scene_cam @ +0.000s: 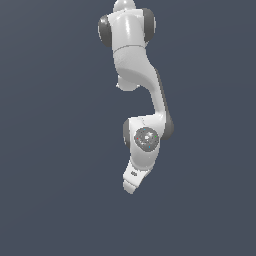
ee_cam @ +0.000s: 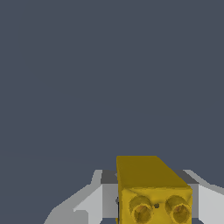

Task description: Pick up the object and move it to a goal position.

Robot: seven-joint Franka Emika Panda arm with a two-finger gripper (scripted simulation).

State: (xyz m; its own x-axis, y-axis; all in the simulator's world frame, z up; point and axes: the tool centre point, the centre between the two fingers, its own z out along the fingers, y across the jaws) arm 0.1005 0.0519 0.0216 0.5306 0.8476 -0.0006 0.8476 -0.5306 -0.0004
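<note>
My gripper (ee_cam: 153, 201) is clamped on the object (ee_cam: 151, 188), a yellow-orange block that sits between my two fingers (ee_cam: 94, 203). In the wrist view each pale finger lies flat against a side of it, with no gap that I can see. The face of the block nearest my wrist camera carries two round dimpled marks side by side with a small dark dot between them, and its top face runs away from the camera in plain yellow. The picture's edge cuts off the block's lower part and my fingers' bases, so I cannot tell how deep the block sits in my grip.

In the exterior view my white arm (scene_cam: 137, 75) hangs down the middle of the picture, and my gripper (scene_cam: 131, 186) points down and slightly toward the exterior view's left. The object is hidden there; my hand covers it, or it is too small to make out. Behind everything is a flat dark grey-blue field with no visible edge.
</note>
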